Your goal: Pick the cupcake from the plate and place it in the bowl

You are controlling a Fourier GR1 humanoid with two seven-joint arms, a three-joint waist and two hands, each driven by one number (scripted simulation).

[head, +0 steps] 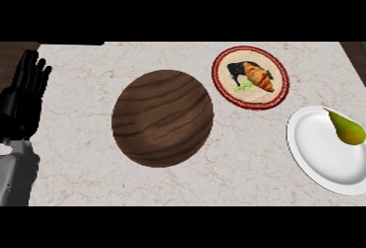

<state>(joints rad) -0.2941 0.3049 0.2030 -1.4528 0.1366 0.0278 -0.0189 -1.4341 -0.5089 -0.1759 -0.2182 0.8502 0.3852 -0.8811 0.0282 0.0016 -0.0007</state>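
A large, dark wooden bowl [163,117] stands empty in the middle of the marble counter. Behind it to the right is a round red-rimmed plate [250,99] holding a golden-brown pastry-like item with a dark part [256,76]; I cannot make out a cupcake shape. My left hand [22,97] rests at the left edge, open, fingers straight and pointing up, well apart from the bowl. My right hand does not show.
A white plate [332,167] sits at the right edge, partly cut off, with a green pear [346,130] on its far side. Dark wood shows at the counter's far corners. Bare marble lies between bowl and plates.
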